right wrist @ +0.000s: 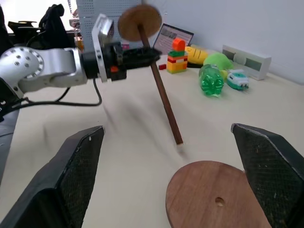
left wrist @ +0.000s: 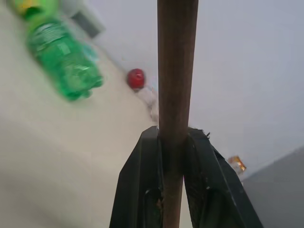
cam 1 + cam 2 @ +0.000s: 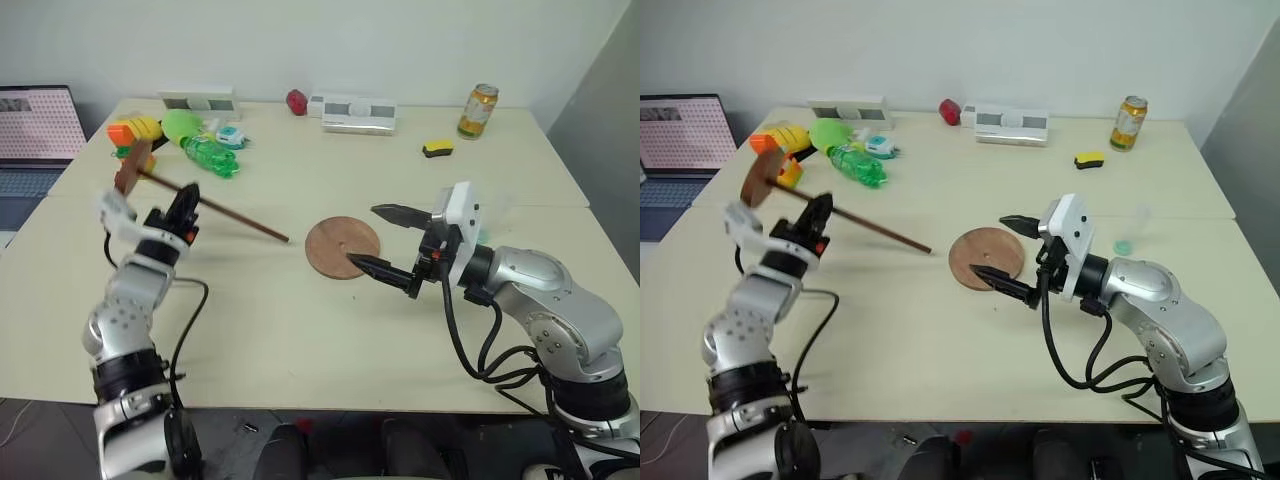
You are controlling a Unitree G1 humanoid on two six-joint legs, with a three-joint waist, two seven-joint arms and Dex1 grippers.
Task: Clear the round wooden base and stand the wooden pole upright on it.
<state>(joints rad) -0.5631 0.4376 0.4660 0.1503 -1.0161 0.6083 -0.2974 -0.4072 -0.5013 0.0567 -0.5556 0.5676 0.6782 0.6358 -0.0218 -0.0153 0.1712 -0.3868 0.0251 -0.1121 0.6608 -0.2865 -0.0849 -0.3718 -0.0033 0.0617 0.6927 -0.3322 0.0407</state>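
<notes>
The round wooden base (image 3: 343,246) lies flat and bare mid-table, its centre hole visible (image 1: 219,201). My left gripper (image 3: 187,203) is shut on the wooden pole (image 3: 240,220), gripping it about a third of the way along from its small disc (image 3: 132,170). The pole is tilted, with the disc end raised at the left. Its free tip (image 1: 179,141) is low near the table, just left of the base. In the left wrist view both fingers (image 2: 142,190) clamp the rod (image 2: 175,71). My right gripper (image 3: 385,240) stands wide open at the base's right edge, holding nothing.
A green bottle (image 3: 210,155), toy blocks (image 3: 135,130) and a small teal item crowd the far left. Along the back sit white devices (image 3: 358,112), a red object (image 3: 296,101), a can (image 3: 478,110) and a yellow-black block (image 3: 437,148). A laptop (image 3: 35,135) is off-table left.
</notes>
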